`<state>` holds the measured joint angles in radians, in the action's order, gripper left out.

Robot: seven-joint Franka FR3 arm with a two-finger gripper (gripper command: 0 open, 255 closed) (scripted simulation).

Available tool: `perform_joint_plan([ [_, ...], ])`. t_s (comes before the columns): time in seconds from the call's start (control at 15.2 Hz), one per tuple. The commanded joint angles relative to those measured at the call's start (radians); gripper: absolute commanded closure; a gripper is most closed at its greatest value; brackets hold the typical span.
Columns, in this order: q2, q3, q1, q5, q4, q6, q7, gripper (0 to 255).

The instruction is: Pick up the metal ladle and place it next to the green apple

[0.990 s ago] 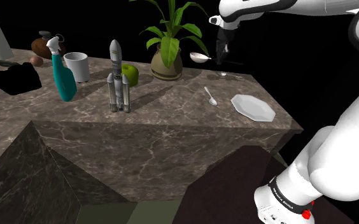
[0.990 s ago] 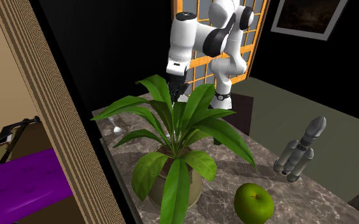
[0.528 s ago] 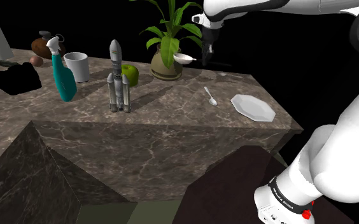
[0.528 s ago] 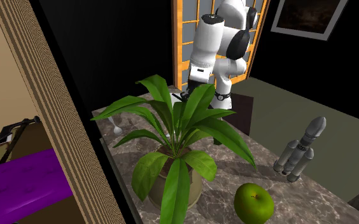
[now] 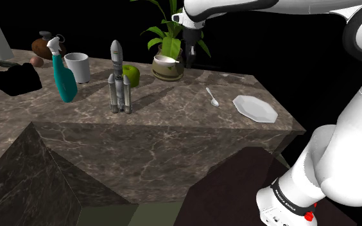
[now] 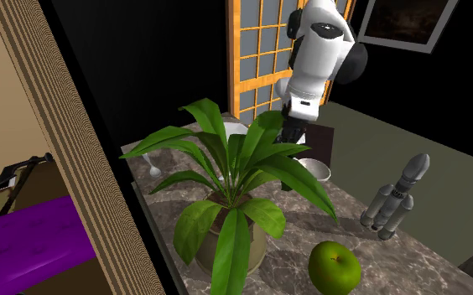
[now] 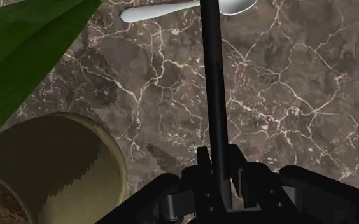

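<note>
My gripper [image 5: 190,52] is shut on the dark handle of the ladle [image 5: 165,60]. It holds the ladle level above the counter, with the pale bowl hanging in front of the plant pot [image 5: 171,70]. The green apple [image 5: 131,74] sits on the marble counter to the shoulder view's left of the pot, behind the model rocket [image 5: 117,80]. From the second exterior view, the gripper [image 6: 289,134] is behind the plant's leaves, the ladle bowl [image 6: 314,169] below it, and the apple [image 6: 334,266] nearer the camera. Close up, the handle [image 7: 213,95] is clasped in the gripper [image 7: 218,168].
A spoon [image 5: 212,97] and a white plate [image 5: 255,108] lie toward the counter's right end. A white cup [image 5: 77,67] and a teal spray bottle [image 5: 63,74] stand left of the rocket. The plant's wide leaves [image 6: 226,168] spread around the gripper.
The arm has swung to the shoulder view's left carrying the ladle, from above the counter's back right part to in front of the plant pot. The grip has not changed.
</note>
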<state>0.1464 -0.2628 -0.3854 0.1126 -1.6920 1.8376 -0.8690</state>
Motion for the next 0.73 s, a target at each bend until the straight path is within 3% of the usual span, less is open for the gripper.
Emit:
perform_joint_plan([
  [0.0,0.027,0.018,-0.022,-0.005,0.045,-0.023,0.039,255],
  [0.66,0.223,0.091,-0.124,-0.030,0.329,-0.137,0.206,255],
])
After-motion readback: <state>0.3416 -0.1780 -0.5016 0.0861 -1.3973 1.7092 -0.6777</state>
